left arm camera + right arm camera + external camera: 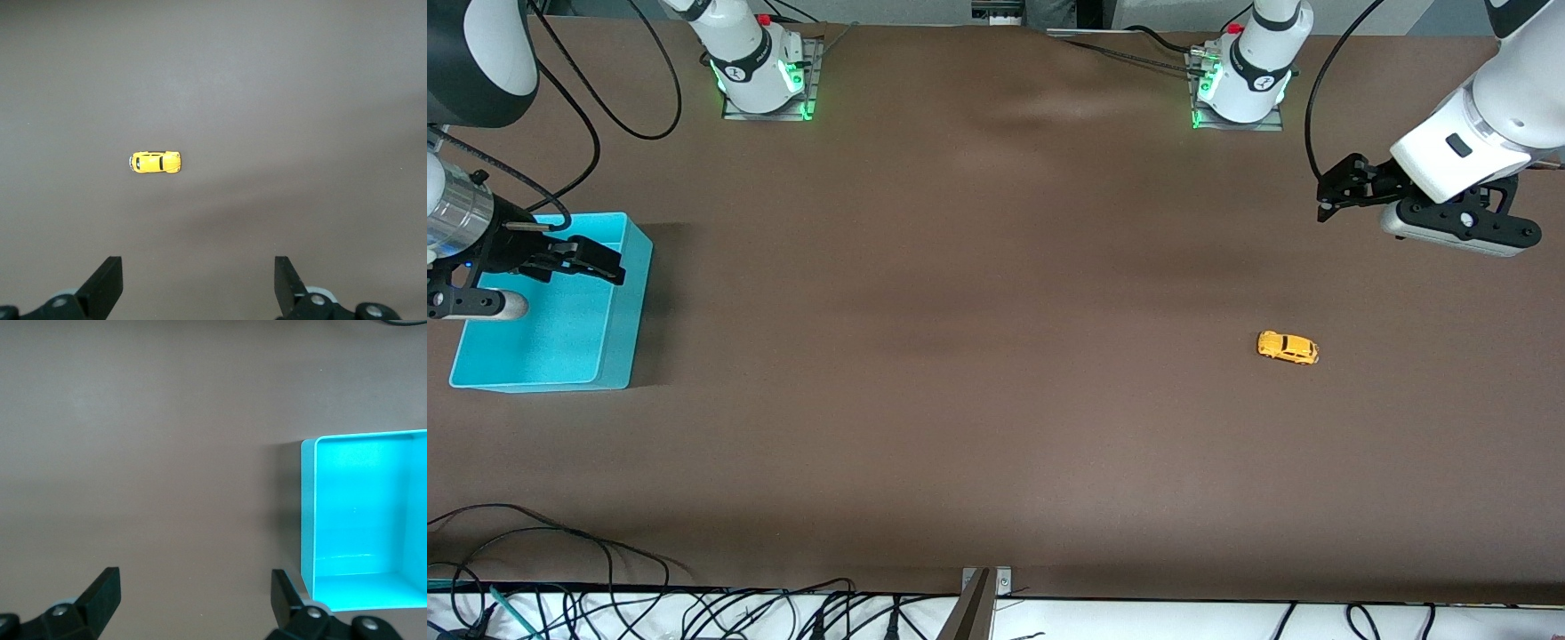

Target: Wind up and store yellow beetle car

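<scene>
The yellow beetle car point(1288, 348) is a tiny orange-yellow toy standing on its wheels on the brown table, toward the left arm's end. In the left wrist view the car point(155, 162) lies well ahead of the fingers. My left gripper point(1327, 197) hangs open in the air, with nothing between its fingers point(107, 285). My right gripper point(609, 263) is also open and empty. It hovers high above the table beside the turquoise bin point(627, 293), whose wall point(308, 520) shows beside that gripper's fingers point(103, 595).
The turquoise bin at the right arm's end holds nothing that shows. Both arm bases point(758, 62) stand along the table's edge farthest from the front camera. Loose cables point(694, 609) and a clamp point(978, 604) lie at the nearest edge. The brown mat point(960, 356) spans between car and bin.
</scene>
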Tool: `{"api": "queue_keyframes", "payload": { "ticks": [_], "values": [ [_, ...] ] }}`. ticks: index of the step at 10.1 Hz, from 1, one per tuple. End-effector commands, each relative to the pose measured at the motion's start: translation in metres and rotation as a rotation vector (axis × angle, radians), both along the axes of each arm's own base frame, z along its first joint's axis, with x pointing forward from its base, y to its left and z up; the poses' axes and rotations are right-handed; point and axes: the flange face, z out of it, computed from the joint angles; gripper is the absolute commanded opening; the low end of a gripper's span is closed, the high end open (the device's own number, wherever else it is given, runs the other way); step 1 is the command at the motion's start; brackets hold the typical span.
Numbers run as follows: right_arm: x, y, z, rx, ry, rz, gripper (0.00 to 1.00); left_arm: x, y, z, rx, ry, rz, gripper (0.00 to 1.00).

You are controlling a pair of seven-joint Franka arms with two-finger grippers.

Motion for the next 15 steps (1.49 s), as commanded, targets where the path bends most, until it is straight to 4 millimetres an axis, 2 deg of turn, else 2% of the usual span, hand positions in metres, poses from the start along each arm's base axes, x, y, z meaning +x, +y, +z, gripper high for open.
{"api": "queue_keyframes", "payload": {
  "ticks": [1, 3, 7, 10, 15],
  "values": [
    [-0.004, 0.000, 0.008, 0.008, 0.000, -0.004, 1.00, -0.003, -0.015, 0.006, -0.005, 0.001, -0.014, 1.00],
    [-0.004, 0.000, 0.008, 0.010, -0.001, -0.005, 1.00, -0.001, -0.001, 0.007, -0.005, -0.001, 0.007, 1.00],
    [-0.004, 0.003, 0.007, 0.010, 0.002, -0.003, 1.00, -0.002, -0.002, 0.008, -0.005, -0.002, 0.007, 1.00],
    [-0.004, 0.003, 0.007, 0.008, 0.002, 0.002, 1.00, 0.001, 0.008, 0.007, -0.006, -0.001, 0.016, 1.00],
    [-0.004, 0.001, 0.007, 0.007, 0.002, 0.002, 1.00, 0.002, 0.010, 0.008, -0.005, -0.004, 0.021, 1.00]
  ]
}}
